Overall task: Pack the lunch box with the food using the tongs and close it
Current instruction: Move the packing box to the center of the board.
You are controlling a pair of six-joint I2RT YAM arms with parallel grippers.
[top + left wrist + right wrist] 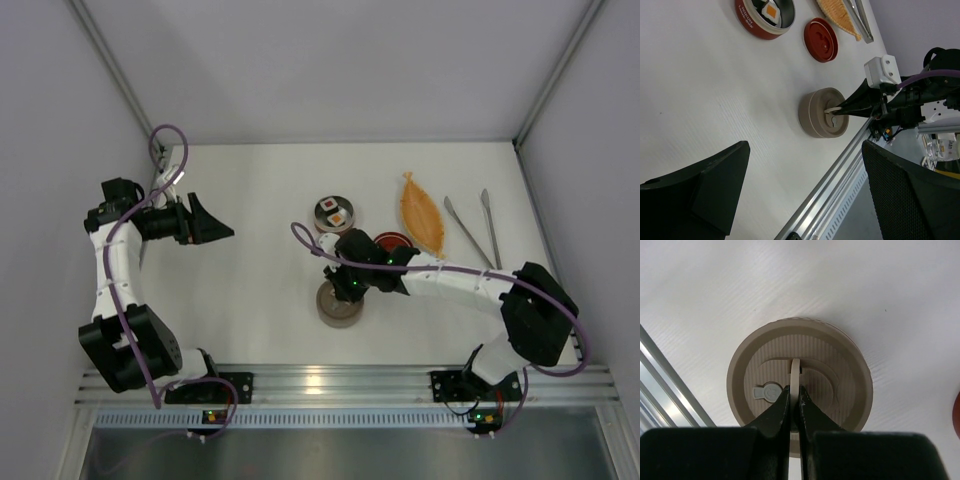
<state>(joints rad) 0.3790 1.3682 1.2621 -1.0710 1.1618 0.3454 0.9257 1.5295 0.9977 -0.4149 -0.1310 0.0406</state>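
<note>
The lunch box [322, 222], a round red tin [752, 25], stands open at mid-table with food [334, 213] inside: two white blocks with orange centres [771, 10]. In front of it sits a round beige lid [332, 312] [815, 117] [840, 365]. My right gripper [345, 290] [837, 109] [794, 400] is shut on this lid's upright ring handle [795, 372]. A smaller red inner lid [392, 241] [821, 39] lies to the right. The silver tongs [466, 232] [860, 17] lie at the far right. My left gripper [215, 230] [805, 165] hangs open at the left, holding nothing.
An orange boat-shaped tray [422, 215] [837, 12] lies between the red inner lid and the tongs. The aluminium rail [330, 380] [840, 175] runs along the table's near edge, close to the beige lid. White walls close in the table on three sides.
</note>
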